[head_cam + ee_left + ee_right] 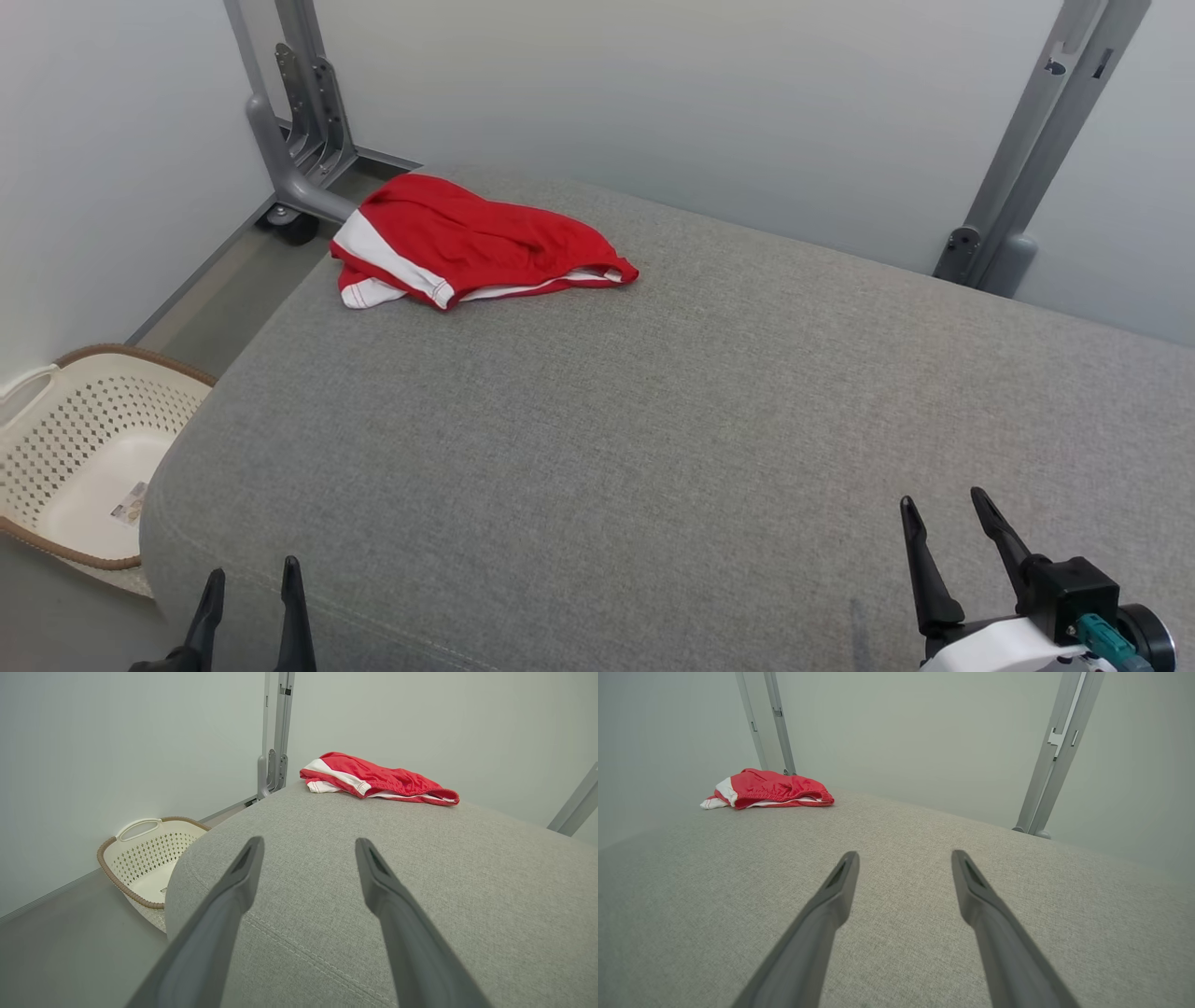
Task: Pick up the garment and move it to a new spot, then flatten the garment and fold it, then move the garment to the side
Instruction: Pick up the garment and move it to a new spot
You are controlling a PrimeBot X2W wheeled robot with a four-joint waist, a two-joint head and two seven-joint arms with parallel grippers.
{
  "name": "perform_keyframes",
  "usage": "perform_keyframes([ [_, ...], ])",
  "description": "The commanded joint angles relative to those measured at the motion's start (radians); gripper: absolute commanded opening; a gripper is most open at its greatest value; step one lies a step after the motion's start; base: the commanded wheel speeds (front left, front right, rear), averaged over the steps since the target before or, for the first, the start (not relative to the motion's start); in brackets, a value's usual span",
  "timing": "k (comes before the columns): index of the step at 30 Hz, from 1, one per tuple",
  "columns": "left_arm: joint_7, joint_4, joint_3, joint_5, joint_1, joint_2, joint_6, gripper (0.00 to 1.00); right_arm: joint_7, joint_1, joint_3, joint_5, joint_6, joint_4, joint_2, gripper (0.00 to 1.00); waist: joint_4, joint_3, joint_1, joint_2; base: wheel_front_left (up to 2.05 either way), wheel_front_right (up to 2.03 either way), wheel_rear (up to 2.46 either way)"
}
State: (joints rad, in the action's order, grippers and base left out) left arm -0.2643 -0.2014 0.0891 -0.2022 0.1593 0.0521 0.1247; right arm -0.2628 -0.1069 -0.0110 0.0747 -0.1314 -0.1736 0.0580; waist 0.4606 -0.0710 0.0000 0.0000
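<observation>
Inspection finding: the task is judged not yet begun. The garment [471,243], red shorts with white side panels and white trim, is found crumpled in a low heap at the far left corner of the grey cushion [653,420], close to its rear edge and just in front of a grey metal frame leg [289,177]. No part of it is seen hanging over the edge.

The left gripper [254,566] is noted at the near left edge of the cushion, its fingers spread apart and holding nothing. The right gripper [941,497] is noted at the near right, its fingers likewise parted and empty. Both are well apart from the garment. A perforated cream laundry basket [84,439] is recorded on the floor to the left of the cushion.

Handling assessment: the cloth is judged light, thin and limp, with a slight sheen that suggests it may slide between the fingers. It is expected to sag and bunch when lifted and to drape from whatever point is pinched. No risk of breakage is foreseen.

Recommended hold: the elastic waistband, gathered along the right half of the heap, is judged the firmest place to pinch, being thicker than the single layers. The seamed edge of the white panel at the left is considered a second option. A shallow pinch on the smooth red top layer is expected to slip or to lift one layer alone.
</observation>
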Motion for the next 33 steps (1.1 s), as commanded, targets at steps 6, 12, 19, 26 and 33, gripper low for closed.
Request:
perform_keyframes([
  [6, 0.0, -0.023, -0.038, 0.006, -0.02, -0.001, 0.006, 1.0, -0.002, -0.034, -0.026, 0.005, 0.001, 0.003, 0.006, 1.0, -0.003, -0.009, 0.0, 0.0, 0.0, 0.0, 0.0],
  [12, 0.0, -0.067, -0.099, -0.029, -0.088, 0.028, 0.006, 1.0, -0.002, -0.05, -0.024, -0.005, 0.001, 0.02, 0.014, 1.0, -0.053, 0.03, 0.0, 0.0, 0.0, 0.0, 0.0],
  [19, 0.001, -0.133, -0.167, -0.098, -0.279, 0.072, 0.006, 1.0, -0.002, 0.017, -0.018, 0.004, 0.001, 0.065, 0.082, 1.0, -0.129, 0.188, 0.0, 0.0, 0.0, 0.0, 0.0],
  [26, 0.065, -0.285, -0.198, -0.19, -0.565, 0.116, 0.006, 1.0, -0.002, 0.102, -0.001, 0.02, 0.001, 0.121, 0.154, 1.0, -0.2, 0.351, 0.0, 0.0, 0.0, 0.0, 0.0],
  [33, 0.22, -0.471, -0.189, -0.267, -0.847, 0.16, 0.005, 1.0, -0.002, 0.186, 0.043, 0.035, 0.001, 0.186, 0.213, 1.0, -0.275, 0.502, 0.0, 0.0, 0.0, 0.0, 0.0],
])
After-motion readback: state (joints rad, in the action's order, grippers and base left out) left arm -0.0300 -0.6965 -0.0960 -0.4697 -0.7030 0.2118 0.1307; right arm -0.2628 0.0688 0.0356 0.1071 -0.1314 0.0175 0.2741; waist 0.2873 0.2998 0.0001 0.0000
